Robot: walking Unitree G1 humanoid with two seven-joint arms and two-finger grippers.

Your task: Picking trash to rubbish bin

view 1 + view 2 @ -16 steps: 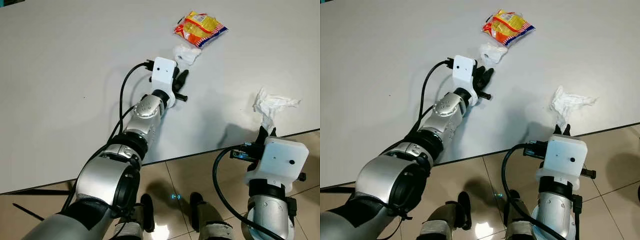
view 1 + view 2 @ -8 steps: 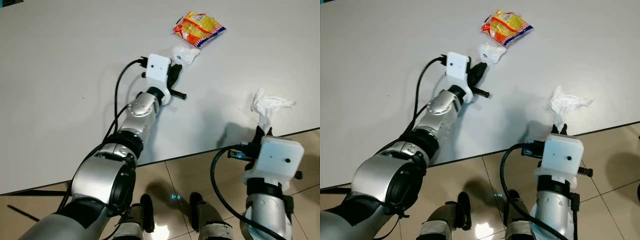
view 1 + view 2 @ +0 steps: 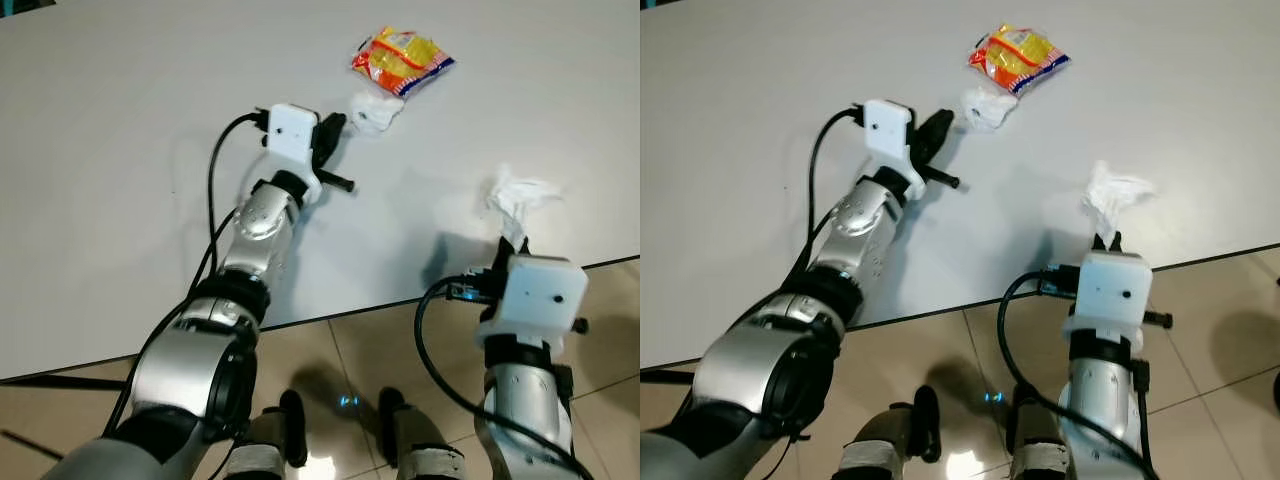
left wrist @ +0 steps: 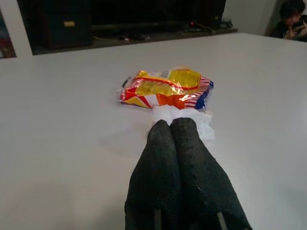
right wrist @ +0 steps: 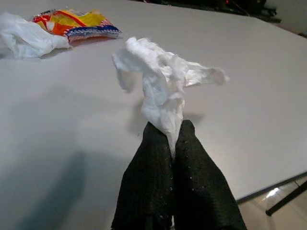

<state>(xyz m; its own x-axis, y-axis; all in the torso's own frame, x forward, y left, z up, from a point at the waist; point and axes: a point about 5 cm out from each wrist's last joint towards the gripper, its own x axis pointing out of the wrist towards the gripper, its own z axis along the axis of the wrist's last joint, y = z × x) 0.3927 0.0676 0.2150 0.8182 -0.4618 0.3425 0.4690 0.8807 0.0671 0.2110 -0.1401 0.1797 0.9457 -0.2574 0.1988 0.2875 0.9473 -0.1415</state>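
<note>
Two grippers: right fingers [image 5: 163,143] pinch tissue [image 5: 160,84]; left fingers [image 4: 177,139] clenched near wad [image 3: 372,113].

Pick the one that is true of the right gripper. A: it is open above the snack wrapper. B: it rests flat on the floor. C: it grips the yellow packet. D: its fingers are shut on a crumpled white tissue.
D: the right gripper has its fingers closed on the lower end of the crumpled white tissue, held above the white table.
</note>
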